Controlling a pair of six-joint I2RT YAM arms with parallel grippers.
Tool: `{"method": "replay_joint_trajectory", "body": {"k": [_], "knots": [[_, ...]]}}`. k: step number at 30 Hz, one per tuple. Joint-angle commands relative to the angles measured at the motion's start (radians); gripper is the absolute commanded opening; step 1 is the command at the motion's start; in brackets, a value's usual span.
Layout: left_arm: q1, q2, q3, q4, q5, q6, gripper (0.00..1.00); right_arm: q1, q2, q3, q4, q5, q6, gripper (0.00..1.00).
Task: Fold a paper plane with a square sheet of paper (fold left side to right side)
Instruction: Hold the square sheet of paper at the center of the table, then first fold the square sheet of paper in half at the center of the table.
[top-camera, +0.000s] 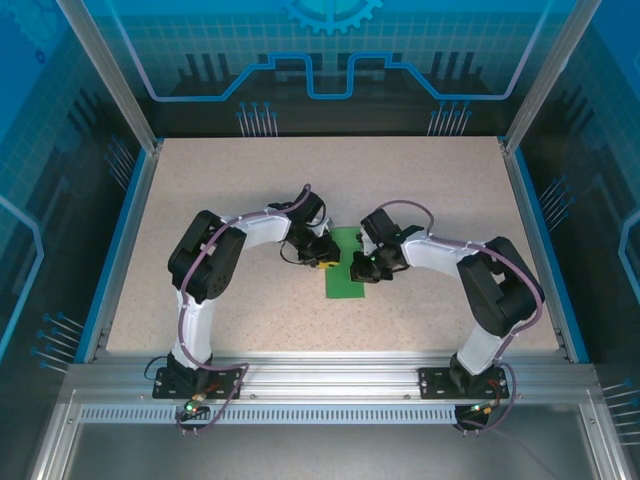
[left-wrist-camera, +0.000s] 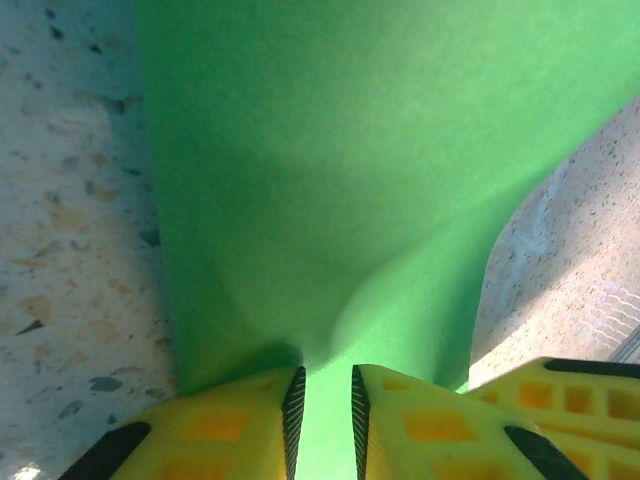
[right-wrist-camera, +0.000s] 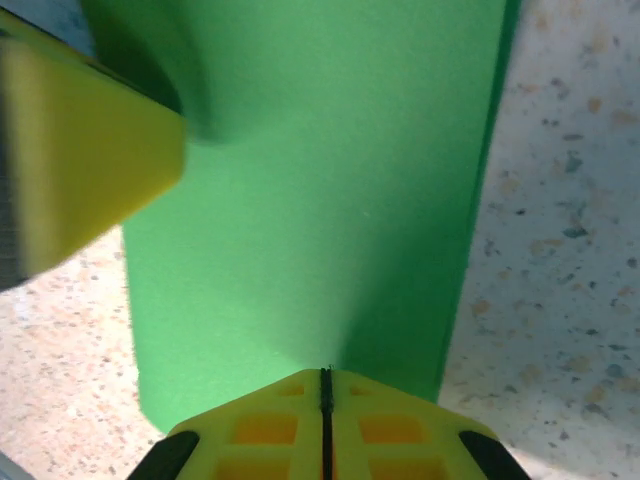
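Presumably the closed right end effector (right-wrist-camera: 325, 380) pins the paper (top-camera: 345, 275) to the desk (top-camera: 250, 180) so my left end effector (left-wrist-camera: 328, 385), narrowly open around its lifted edge, can fold it.

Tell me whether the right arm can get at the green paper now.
Likely yes: the right pincer sits at the green sheet, jaws closed, seemingly pinching its edge; nothing lies between.

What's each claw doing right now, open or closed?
Left claw: slightly open, the sheet of paper running into the gap.
Right claw: closed, apparently pinching the sheet of paper's edge.
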Motion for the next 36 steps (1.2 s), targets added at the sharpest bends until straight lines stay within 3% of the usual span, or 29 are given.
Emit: {"method": "replay_joint_trajectory", "body": {"k": [1,9,14,26,36], "knots": [[-0.015,0.012,0.014,-0.059,-0.033,-0.012,0.24,0.010,0.040,-0.002,-0.061,0.005,0.009,0.09],[-0.013,-0.005,0.088,-0.061,-0.050,0.014,0.24,0.011,0.074,0.006,-0.122,0.062,-0.009,0.08],[-0.008,0.018,0.086,-0.013,-0.086,0.064,0.15,0.012,0.080,0.006,-0.123,0.074,-0.012,0.07],[-0.002,0.007,-0.064,0.150,-0.094,0.074,0.12,0.007,0.086,0.006,-0.139,0.089,-0.020,0.07],[0.014,-0.035,-0.178,0.309,-0.167,0.058,0.12,0.005,0.102,0.003,-0.161,0.108,-0.031,0.07]]}}
